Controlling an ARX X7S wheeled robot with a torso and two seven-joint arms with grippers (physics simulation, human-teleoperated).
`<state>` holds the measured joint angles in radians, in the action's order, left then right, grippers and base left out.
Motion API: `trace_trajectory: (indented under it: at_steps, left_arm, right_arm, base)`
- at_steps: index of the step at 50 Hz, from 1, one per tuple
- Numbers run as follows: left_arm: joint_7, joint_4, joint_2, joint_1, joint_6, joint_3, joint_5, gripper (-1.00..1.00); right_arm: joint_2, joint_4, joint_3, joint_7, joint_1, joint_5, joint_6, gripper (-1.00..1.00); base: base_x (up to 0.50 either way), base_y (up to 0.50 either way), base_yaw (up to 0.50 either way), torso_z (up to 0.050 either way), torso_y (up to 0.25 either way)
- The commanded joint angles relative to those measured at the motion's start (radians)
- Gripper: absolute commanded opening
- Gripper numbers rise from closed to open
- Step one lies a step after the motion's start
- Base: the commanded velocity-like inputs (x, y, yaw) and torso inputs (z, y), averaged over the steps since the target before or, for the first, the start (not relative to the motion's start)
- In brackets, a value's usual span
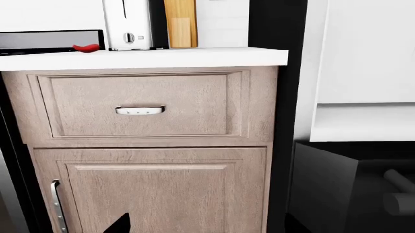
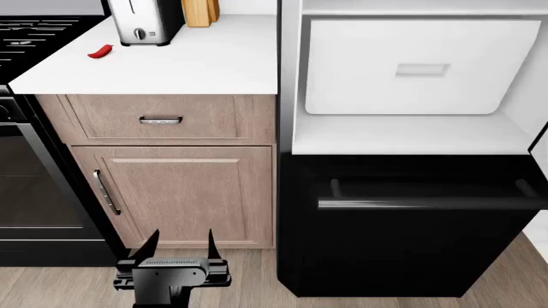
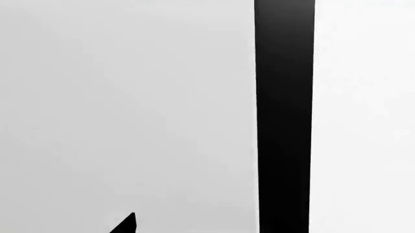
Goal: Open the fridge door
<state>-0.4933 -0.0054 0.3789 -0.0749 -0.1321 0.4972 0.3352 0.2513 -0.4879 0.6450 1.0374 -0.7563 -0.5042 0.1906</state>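
1. I see the fridge interior point(image 2: 411, 64) exposed at right; the fridge door itself I cannot make out.
2. Wood cabinet point(image 2: 171, 186) stands left of it under the white tabletop point(image 2: 188, 64).
3. My left pincer point(image 2: 179, 247) hangs low, fingers apart.
4. Right pincer: only a fingertip shows; state unclear.

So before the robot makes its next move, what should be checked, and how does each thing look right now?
1. Fridge open: the white fridge interior is exposed. Ok.
2. Fridge door and its handle located: not clearly in any view. Cannot tell.
3. Left gripper free: open, empty, low in front of the wooden cabinet door. Ok.
4. Right gripper state: only one fingertip shows, against a white surface. Cannot tell.
5. Black bottom drawer left alone: shut. Ok.
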Motion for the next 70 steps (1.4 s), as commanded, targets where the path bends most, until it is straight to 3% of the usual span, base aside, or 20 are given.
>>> trace_trajectory:
  at_steps: [1,14,23,29,33,42,46,56,68,69,70]
  left_arm:
    - [0.000,-0.006,-0.001,0.000,-0.005,0.002,-0.001,1.00]
    - [-0.002,0.002,0.002,0.001,-0.001,0.002,0.004,1.00]
    - [-0.003,-0.002,0.000,-0.002,-0.001,0.005,0.002,1.00]
    - [-0.003,-0.010,-0.002,-0.002,-0.008,0.007,-0.001,1.00]
    - [-0.004,-0.005,-0.001,-0.002,-0.005,0.007,0.000,1.00]
    - [-0.007,0.004,0.003,-0.002,0.001,0.007,0.004,1.00]
    - [-0.005,-0.008,-0.001,-0.001,-0.009,0.009,0.000,1.00]
    - [-0.009,0.000,0.003,0.001,-0.004,0.010,0.001,1.00]
    - [-0.013,0.004,0.004,-0.004,0.003,0.012,0.000,1.00]
    - [-0.012,-0.001,0.003,-0.003,-0.001,0.013,-0.002,1.00]
    - [-0.012,0.001,0.004,-0.003,0.001,0.013,-0.001,1.00]
  right_arm:
    - [0.002,0.024,0.127,-0.109,0.008,-0.053,-0.075,1.00]
    - [0.083,0.071,0.183,-0.175,0.022,-0.105,-0.149,1.00]
    - [0.064,0.093,0.265,-0.161,0.016,-0.124,-0.179,1.00]
    - [0.097,0.049,0.234,-0.088,0.056,-0.099,-0.271,1.00]
    - [0.069,0.092,0.320,-0.105,0.025,-0.127,-0.254,1.00]
    - [0.045,0.023,0.316,-0.017,0.040,-0.101,-0.334,1.00]
    - [0.067,0.002,0.351,-0.002,0.023,-0.118,-0.387,1.00]
    - [0.005,0.058,0.476,-0.044,0.007,-0.142,-0.375,1.00]
    - [-0.013,0.034,0.528,0.054,0.051,-0.150,-0.467,1.00]
    - [-0.004,0.184,0.678,-0.096,-0.025,-0.203,-0.317,1.00]
    - [0.000,0.334,0.753,-0.246,-0.018,-0.202,-0.287,1.00]
  base:
    - [0.00,0.00,0.00,0.000,0.000]
    - [0.00,0.00,0.00,0.000,0.000]
    - [0.00,0.00,0.00,0.000,0.000]
    - [0.00,0.00,0.00,0.000,0.000]
    - [0.00,0.00,0.00,0.000,0.000]
    - [0.00,0.00,0.00,0.000,0.000]
    - [0.00,0.00,0.00,0.000,0.000]
    - [0.00,0.00,0.00,0.000,0.000]
    - [0.00,0.00,0.00,0.000,0.000]
    - [0.00,0.00,0.00,0.000,0.000]
    - [0.00,0.00,0.00,0.000,0.000]
